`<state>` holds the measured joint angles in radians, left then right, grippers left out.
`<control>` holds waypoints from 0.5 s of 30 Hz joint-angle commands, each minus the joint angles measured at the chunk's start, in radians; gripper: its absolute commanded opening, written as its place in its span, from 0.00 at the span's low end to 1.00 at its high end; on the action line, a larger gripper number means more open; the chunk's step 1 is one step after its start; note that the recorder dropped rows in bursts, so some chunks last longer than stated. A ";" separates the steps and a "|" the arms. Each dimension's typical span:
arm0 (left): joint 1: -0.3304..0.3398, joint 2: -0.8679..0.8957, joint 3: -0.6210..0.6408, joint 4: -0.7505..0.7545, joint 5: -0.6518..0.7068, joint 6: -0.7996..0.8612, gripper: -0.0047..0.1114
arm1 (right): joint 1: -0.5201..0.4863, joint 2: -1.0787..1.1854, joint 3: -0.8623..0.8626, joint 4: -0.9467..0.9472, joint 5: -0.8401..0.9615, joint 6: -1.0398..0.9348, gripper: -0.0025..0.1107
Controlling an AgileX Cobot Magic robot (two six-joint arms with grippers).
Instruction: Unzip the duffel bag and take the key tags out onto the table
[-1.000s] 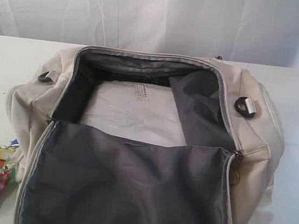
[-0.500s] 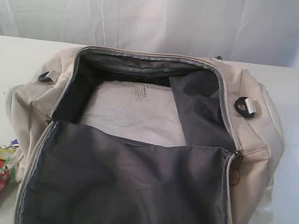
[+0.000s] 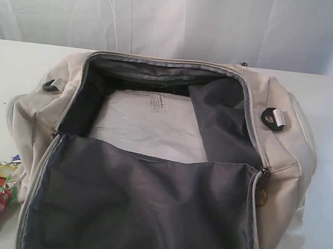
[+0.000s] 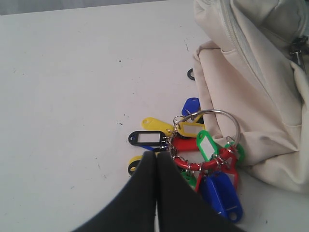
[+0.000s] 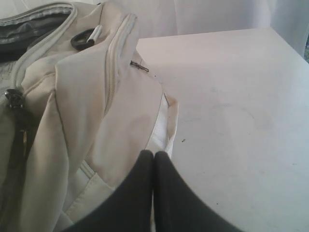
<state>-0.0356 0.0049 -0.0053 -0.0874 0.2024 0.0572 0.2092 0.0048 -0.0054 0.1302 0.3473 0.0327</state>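
Cream duffel bag [image 3: 284,157] open, key tags [image 4: 203,150] beside it. Left gripper [image 4: 155,155], right gripper [image 5: 153,155] clamped empty; lift off without snagging.

– What colour is the duffel bag [image 3: 288,151]?
– Cream outside, with a dark grey lining [image 3: 143,213] and a whitish sheet [image 3: 148,125] inside.
– The key tags [image 4: 203,159]?
– Red, blue, yellow, green and black, with white label windows.
– And the tabletop [image 3: 15,69]?
– Plain white. The left pincer [image 4: 155,158] and right pincer [image 5: 153,158] are black.
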 commanded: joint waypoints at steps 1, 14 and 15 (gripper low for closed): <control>0.003 -0.005 0.005 -0.009 -0.001 -0.009 0.04 | 0.005 -0.005 0.005 0.000 -0.009 -0.001 0.02; 0.003 -0.005 0.005 -0.009 -0.001 -0.009 0.04 | 0.005 -0.005 0.005 0.000 0.000 -0.003 0.02; 0.003 -0.005 0.005 -0.009 -0.001 -0.009 0.04 | 0.005 -0.005 0.005 0.000 0.005 -0.003 0.02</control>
<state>-0.0356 0.0049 -0.0053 -0.0874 0.2024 0.0572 0.2092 0.0048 -0.0054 0.1302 0.3461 0.0327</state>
